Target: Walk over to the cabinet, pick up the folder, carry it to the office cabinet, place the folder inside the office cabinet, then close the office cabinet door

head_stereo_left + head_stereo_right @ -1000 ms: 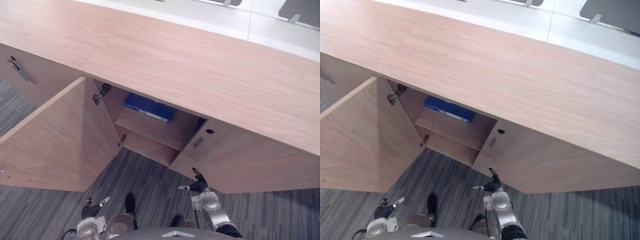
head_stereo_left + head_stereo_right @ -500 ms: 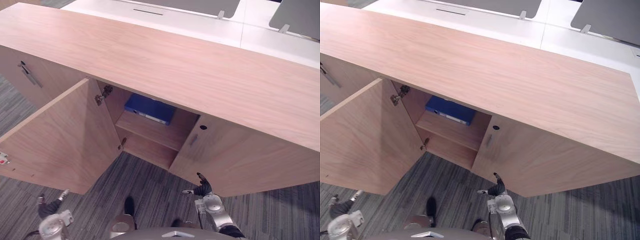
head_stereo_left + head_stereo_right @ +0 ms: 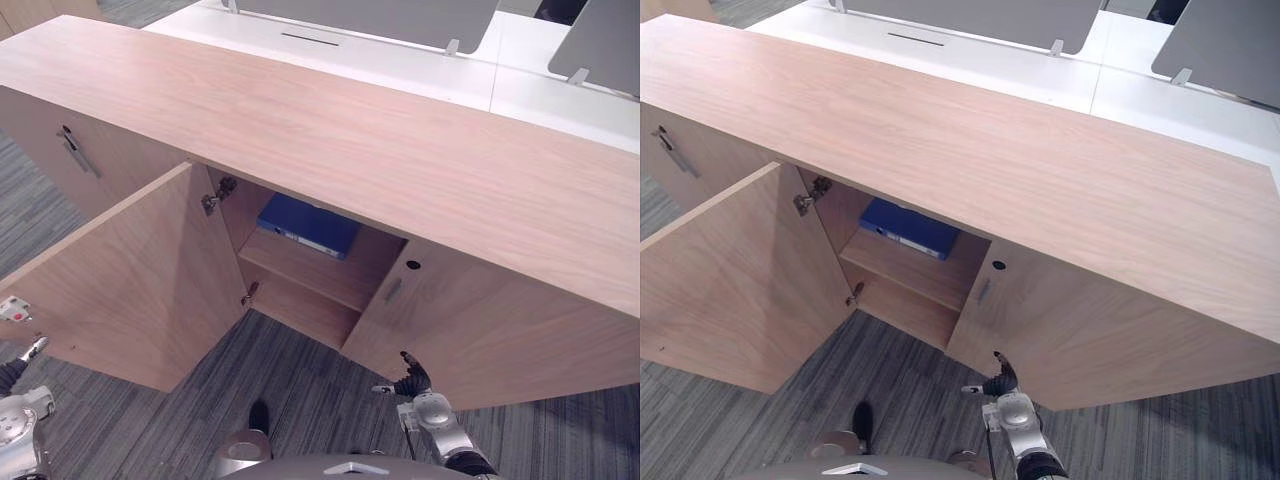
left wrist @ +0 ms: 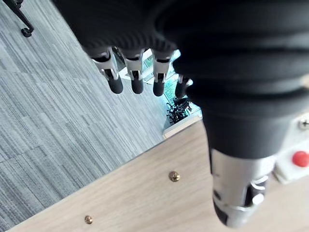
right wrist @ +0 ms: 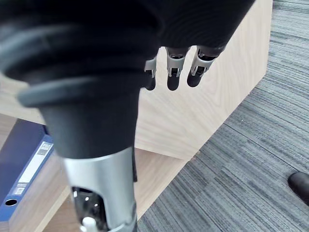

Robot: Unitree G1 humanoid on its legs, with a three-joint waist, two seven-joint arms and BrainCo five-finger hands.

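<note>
The blue folder (image 3: 308, 226) lies flat on the upper shelf inside the open wooden office cabinet (image 3: 330, 130); it also shows past my right thumb (image 5: 23, 166). The cabinet's left door (image 3: 130, 280) stands swung wide open. My left hand (image 3: 14, 374) is low at the door's free edge, open, its fingers (image 4: 136, 75) straight and off the door face. My right hand (image 3: 412, 380) hangs open in front of the shut right door (image 3: 480, 330), fingers (image 5: 176, 67) straight, holding nothing.
A red-and-white catch (image 3: 13, 308) sits at the open door's outer corner. A neighbouring shut door carries a metal handle (image 3: 78, 152). White desks (image 3: 400, 60) stand behind the cabinet. Grey carpet (image 3: 300, 390) lies in front.
The view has shifted, showing more of the cabinet top. My left hand has swung out leftward from under the open door to its free edge. The right hand stays low by the right door.
</note>
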